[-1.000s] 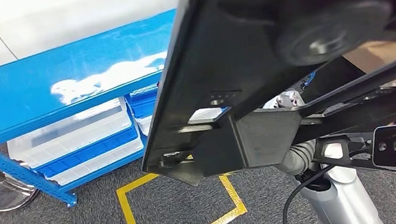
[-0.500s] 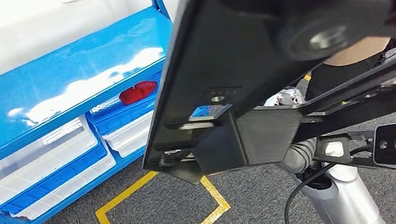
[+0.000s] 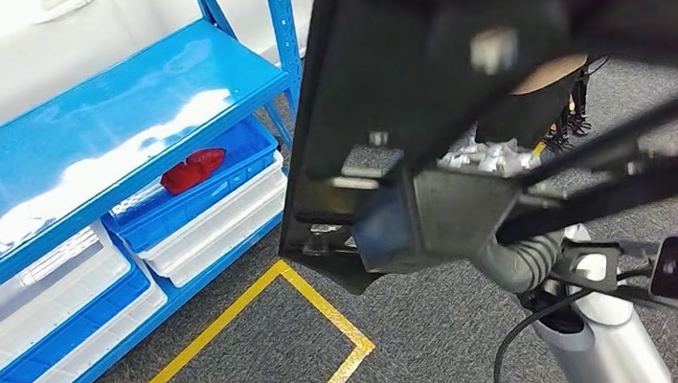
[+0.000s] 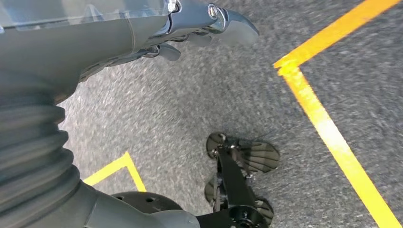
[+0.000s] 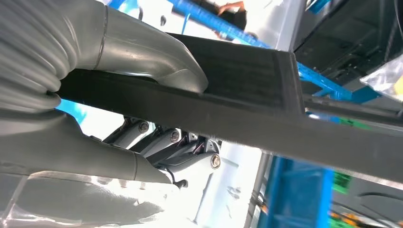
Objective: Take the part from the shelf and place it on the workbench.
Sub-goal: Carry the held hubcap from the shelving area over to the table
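Right hand [image 5: 142, 123] first: in the right wrist view the thick grey thumb lies over the top face of a flat black rigid panel with brackets [image 5: 247, 95], darker fingers sit beneath it, and the plate's edge is clamped between them. That's the part, off the shelf and carried high; in the head view it fills the upper right of the frame [image 3: 497, 87], tilted, blurred, with the silver right arm [image 3: 593, 336] below it at lower right.

Left hand [image 4: 199, 23], in its wrist view, hangs over grey carpet [image 4: 190, 95] with fingers loosely apart, holding nothing.

Outward: the blue metal shelving rack [image 3: 98, 142] fills the left of the head view, white and blue bins under its top deck, one with a red object [image 3: 193, 170]. Yellow floor tape [image 3: 257, 355] marks a box at lower centre. The workbench isn't anywhere I can spot.

Risks, as I judge them: the grip is on one edge only, so the long panel may lever and slip from the fingers. It blocks much of the forward view, so its far corner could clip the rack's upright [image 3: 279, 15].
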Motion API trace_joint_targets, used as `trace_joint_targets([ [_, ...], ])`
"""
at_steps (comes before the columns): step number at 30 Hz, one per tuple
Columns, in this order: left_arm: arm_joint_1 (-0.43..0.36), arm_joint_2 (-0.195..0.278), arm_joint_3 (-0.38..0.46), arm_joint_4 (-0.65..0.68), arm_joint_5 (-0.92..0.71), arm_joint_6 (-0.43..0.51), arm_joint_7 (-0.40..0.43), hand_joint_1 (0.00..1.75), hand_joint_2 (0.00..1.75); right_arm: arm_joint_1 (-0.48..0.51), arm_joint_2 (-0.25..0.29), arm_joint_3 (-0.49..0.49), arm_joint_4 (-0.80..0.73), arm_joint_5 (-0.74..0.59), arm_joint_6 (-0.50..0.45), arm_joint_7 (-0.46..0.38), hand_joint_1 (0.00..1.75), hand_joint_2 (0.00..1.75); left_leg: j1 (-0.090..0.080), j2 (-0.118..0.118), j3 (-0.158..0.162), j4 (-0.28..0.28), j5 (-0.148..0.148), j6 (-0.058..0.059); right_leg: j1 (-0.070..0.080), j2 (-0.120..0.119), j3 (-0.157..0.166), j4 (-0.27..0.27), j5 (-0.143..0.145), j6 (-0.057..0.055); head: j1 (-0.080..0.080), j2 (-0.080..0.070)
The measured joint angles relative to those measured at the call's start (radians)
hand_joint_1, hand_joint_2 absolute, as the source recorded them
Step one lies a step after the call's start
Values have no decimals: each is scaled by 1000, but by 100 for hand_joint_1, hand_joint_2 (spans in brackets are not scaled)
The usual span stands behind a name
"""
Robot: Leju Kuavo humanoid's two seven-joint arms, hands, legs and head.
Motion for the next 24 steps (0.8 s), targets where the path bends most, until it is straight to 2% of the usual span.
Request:
trace_joint_targets([
  [1,0,6,0,0,0,-2,-2,0,175,16,0,3,-10,35,-14,-20,175,175,-2,8,2,0,-3,-6,5,-12,13,-27,3,-7,0,0],
  [2,0,13,0,0,1,-2,-1,0,175,29,-1,7,-17,56,-30,-32,175,175,-3,17,4,0,-6,-12,10,-8,13,-33,0,-14,-1,0],
  [4,-3,24,0,0,2,0,1,0,175,46,-1,15,-26,71,-55,-40,175,175,-1,30,10,0,-12,-25,11,18,11,-37,3,-27,-1,0],
  [6,-5,32,0,0,2,1,1,0,175,51,-2,24,-29,73,-71,-43,175,175,3,-5,-4,43,-46,-33,6,40,15,-45,8,-40,-3,0],
  [8,-4,38,0,0,1,-1,-1,0,175,47,-2,34,-28,71,-81,-37,175,175,5,-56,-58,165,-111,-35,5,63,18,-48,10,-49,-7,0],
  [9,-3,39,0,0,-1,-4,-3,0,175,45,-2,38,-26,66,-84,-29,175,175,5,-67,-92,233,-138,-36,6,75,18,-47,10,-51,-9,0],
  [10,-2,40,0,0,-2,-7,-5,0,175,41,-2,41,-23,58,-86,-20,175,175,5,-71,-118,281,-148,-36,8,90,18,-46,10,-52,-10,0],
  [11,-1,40,0,0,-3,-10,-7,0,175,35,-4,43,-19,48,-86,-10,175,175,5,-73,-127,291,-138,-34,9,104,18,-44,10,-53,-10,0],
  [12,-2,39,0,0,-3,-13,-8,0,175,25,-5,44,-15,34,-85,-3,175,175,5,-75,-117,260,-108,-32,10,119,18,-42,9,-52,-10,0],
  [13,-3,39,0,0,-2,-15,-9,0,175,13,-7,44,-8,21,-85,1,175,175,5,-84,-92,197,-67,-29,10,132,18,-39,8,-51,-10,0],
  [15,-5,39,0,0,2,-18,-10,0,175,-15,-8,49,9,-1,-84,2,175,175,7,-122,-38,69,-11,-23,10,158,14,-31,6,-44,-9,0],
  [16,-5,38,1,0,5,-20,-11,0,175,-28,-7,53,18,-8,-84,1,175,175,6,-136,-24,34,-1,-21,8,169,10,-27,6,-39,-9,0],
  [17,-6,37,1,0,7,-22,-11,0,175,-38,-7,58,28,-12,-84,-1,175,175,4,-143,-19,21,-2,-18,6,179,6,-26,8,-32,-10,0],
  [18,-8,34,1,0,8,-25,-12,0,175,-44,-6,63,36,-13,-85,-2,175,175,2,-135,-17,17,0,-14,4,189,2,-27,10,-25,-10,0],
  [19,-9,31,1,0,8,-27,-12,0,175,-48,-6,68,41,-14,-86,-2,175,175,2,-125,-15,13,3,-7,2,189,1,-26,11,-19,-10,0],
  [20,-11,28,1,0,6,-28,-13,0,175,-50,-6,71,46,-14,-86,-3,175,175,3,-116,-12,8,7,-1,3,174,-2,-20,6,-14,-8,0],
  [21,-12,25,1,0,4,-30,-13,0,175,-54,-6,73,49,-14,-86,-4,175,175,5,-105,-10,3,9,5,4,148,-13,3,-9,-9,-6,0],
  [23,-10,19,0,0,-1,-33,-13,0,175,-62,-6,78,56,-14,-85,-5,175,175,3,-81,-8,-2,10,13,3,92,-65,110,-66,0,-2,0],
  [24,-8,17,0,0,-3,-35,-11,0,175,-64,-6,80,59,-14,-85,-5,175,175,1,-68,-8,-1,9,16,-1,81,-100,178,-95,5,0,0],
])
